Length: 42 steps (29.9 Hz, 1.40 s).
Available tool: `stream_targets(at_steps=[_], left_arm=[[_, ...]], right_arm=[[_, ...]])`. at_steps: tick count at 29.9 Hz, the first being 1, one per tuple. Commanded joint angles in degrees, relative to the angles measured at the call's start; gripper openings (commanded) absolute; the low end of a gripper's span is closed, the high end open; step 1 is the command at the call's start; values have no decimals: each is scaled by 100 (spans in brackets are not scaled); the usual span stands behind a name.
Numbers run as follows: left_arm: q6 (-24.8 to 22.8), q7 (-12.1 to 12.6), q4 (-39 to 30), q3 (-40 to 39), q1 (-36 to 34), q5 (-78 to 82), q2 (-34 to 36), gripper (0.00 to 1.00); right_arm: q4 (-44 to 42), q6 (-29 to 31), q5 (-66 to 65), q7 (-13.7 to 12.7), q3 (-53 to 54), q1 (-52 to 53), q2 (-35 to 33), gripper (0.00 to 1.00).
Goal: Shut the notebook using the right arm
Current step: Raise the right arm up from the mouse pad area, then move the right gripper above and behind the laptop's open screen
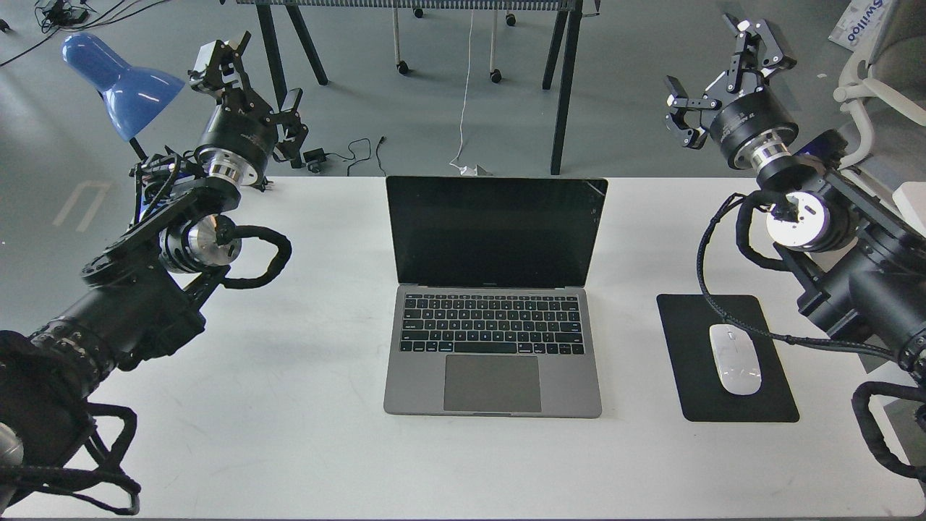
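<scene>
A: Notebook (495,304) status?
B: Lid fully up, mid-table (289,434), screen dark. Nothing done yet.
A: Sweep left to right.
B: Blue lamp (119,83), left gripper (253,87) raised, spread, empty. Then notebook. Then mouse (735,359) on pad (694,391). Right gripper (723,72) far right, raised past the table's back edge, fingers wide apart, holding nothing, well clear of the lid.
A: Left to do?
B: All of it, I'd say: reach in, push lid down.
</scene>
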Motion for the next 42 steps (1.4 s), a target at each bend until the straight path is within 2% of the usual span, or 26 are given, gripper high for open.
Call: stream_targets(at_steps=[1,4,11,15,29,42], left_arm=[[-1,0,-9,2,1,-1,-4,100],[-1,0,-9,2,1,-1,-4,100],[-1,0,-9,-7,1,-1,-4,100],[-1,0,-9,-24,1,-1,-4,100],[-1,0,-9,-24,1,-1,-4,100],[-1,0,0,-24,1,-1,5,100]], right_arm=[[-391,-279,-52,-111,-1530,841,90,100],[-953,-288,-35,-120,-2814,1413,414,100],[-2403,-288,-87,-208,-4512,1837,1760,100],[-2862,-279,-87,-208,-5050,1740,1760,100],[-2792,81,-70,-146,-5341,1468,1760,100],[-2704,722,-61,-94,-5297,1590,1760,100]])
